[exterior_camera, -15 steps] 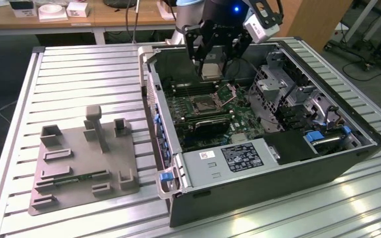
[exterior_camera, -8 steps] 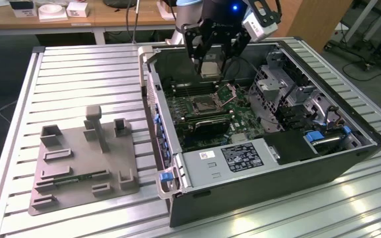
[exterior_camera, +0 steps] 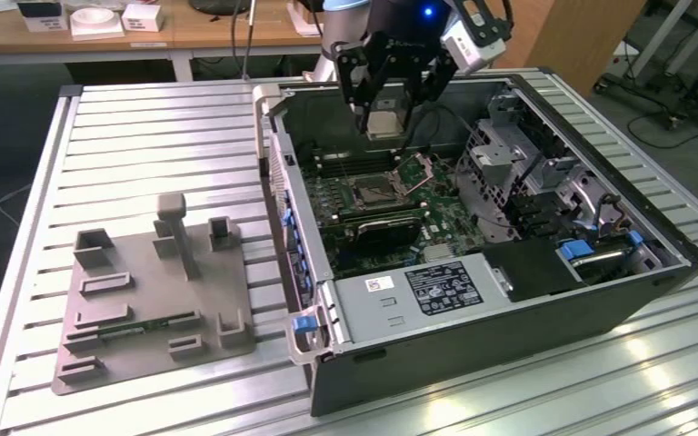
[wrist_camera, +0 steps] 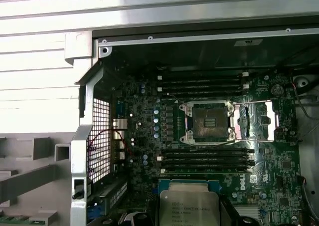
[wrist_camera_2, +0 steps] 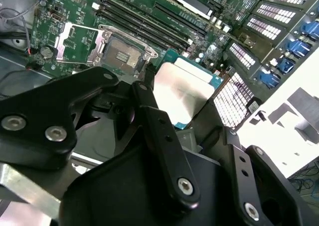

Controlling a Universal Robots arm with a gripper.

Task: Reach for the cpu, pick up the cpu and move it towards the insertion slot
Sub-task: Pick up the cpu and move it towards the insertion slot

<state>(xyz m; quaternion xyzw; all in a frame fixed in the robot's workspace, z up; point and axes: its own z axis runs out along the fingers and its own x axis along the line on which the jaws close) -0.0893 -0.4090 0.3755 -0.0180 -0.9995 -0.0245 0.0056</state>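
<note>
Above the open PC case (exterior_camera: 640, 272), the hand (exterior_camera: 388, 113) hangs over the motherboard (exterior_camera: 380, 204) w/ its black fingers (wrist_camera_2: 154, 121) closed narrow on the cpu (exterior_camera: 385, 123). Chip is off the board, gripped by its edges; silvery top w/ teal rim shows in both wrist views (wrist_camera_2: 182, 94) (wrist_camera: 188, 206).

The insertion slot (exterior_camera: 373, 191) sits below the hand and a bit toward the case front, well apart from the chip. Its dark centre is bare and the metal frame is flipped open beside it (wrist_camera: 212, 122) (wrist_camera_2: 122, 49). Long memory slots (wrist_camera: 204, 158) run along either side of the socket. A black card (exterior_camera: 380, 232) stands past the socket, farther from the hand.

Case rests on a ribbed metal bench (exterior_camera: 143, 136). Off to the exterior view's left of the hand, well apart, a grey fixture tray (exterior_camera: 155, 291) lies on the bench w/ a narrow green stick (exterior_camera: 143, 325) in it.
</note>
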